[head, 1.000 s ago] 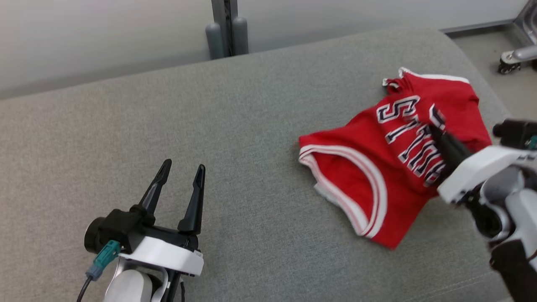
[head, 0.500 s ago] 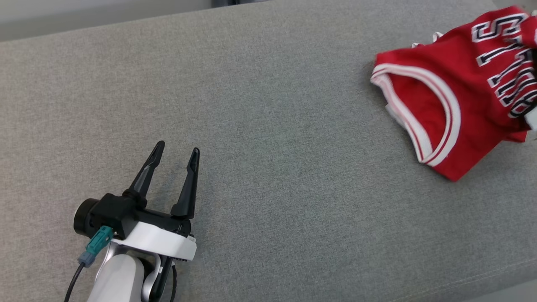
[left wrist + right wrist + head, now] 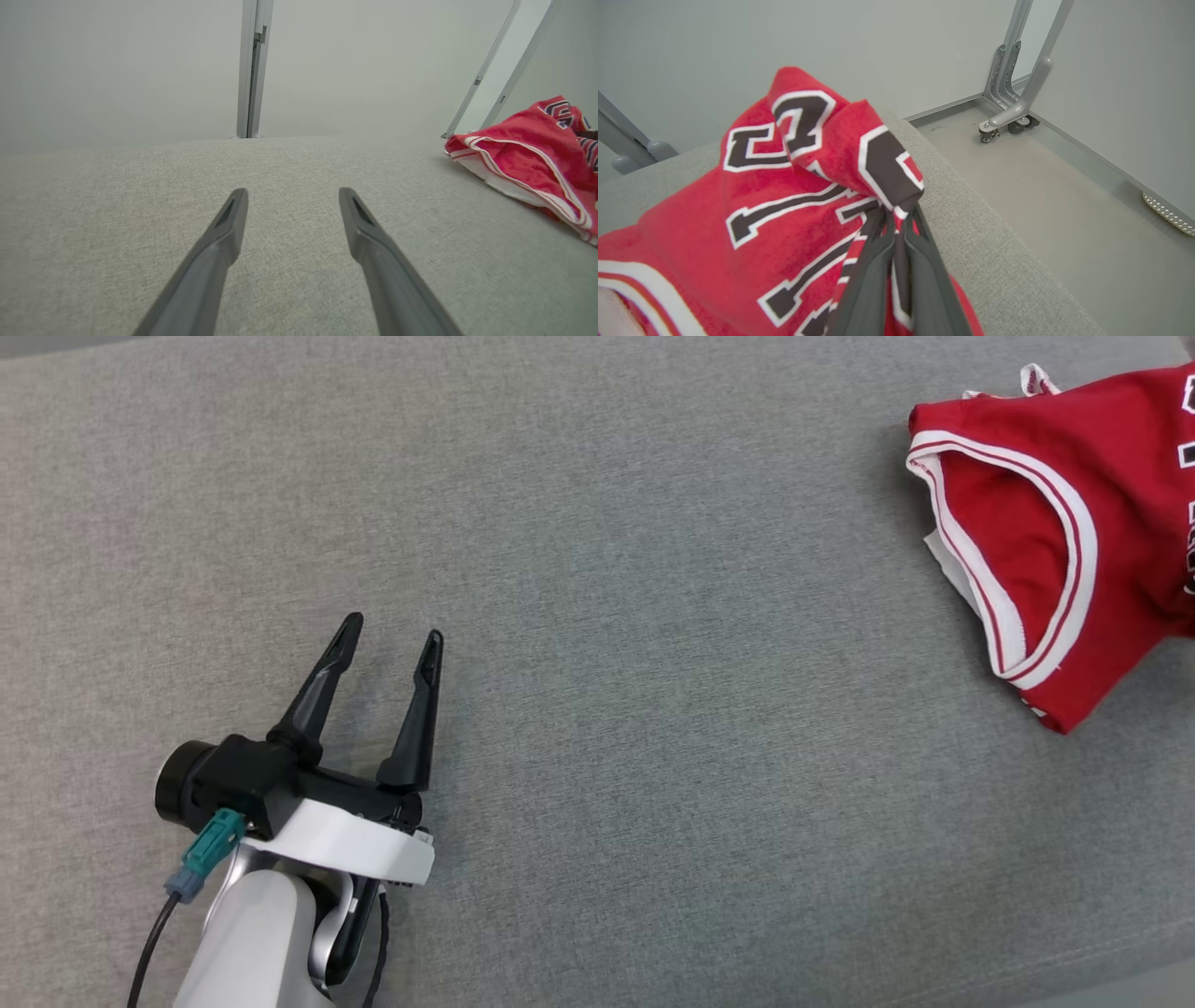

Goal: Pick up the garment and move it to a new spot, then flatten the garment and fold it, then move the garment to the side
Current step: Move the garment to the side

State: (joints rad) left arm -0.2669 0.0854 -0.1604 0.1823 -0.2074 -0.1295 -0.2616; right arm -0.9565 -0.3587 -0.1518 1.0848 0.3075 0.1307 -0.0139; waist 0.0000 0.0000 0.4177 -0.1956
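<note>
The garment (image 3: 1111,523) is a red jersey with white trim and dark lettering, crumpled at the right end of the grey cushion (image 3: 597,616). In the right wrist view my right gripper (image 3: 896,217) is shut on a raised fold of the garment (image 3: 784,205), pinching the cloth between both fingers. My left gripper (image 3: 392,639) hovers open over bare cushion at the lower left, far from the jersey. The left wrist view shows its spread fingers (image 3: 224,233) with nothing between them and the garment (image 3: 528,154) at the right edge.
The cushion's right edge (image 3: 994,224) drops to a grey floor, where a wheeled metal frame (image 3: 1008,116) stands by the wall. An upright metal post (image 3: 252,70) rises behind the cushion's far edge.
The head camera has tilted down and swung left, so the jersey has slid to the picture's right edge and the right arm out of frame. A fold of the jersey looks lifted.
</note>
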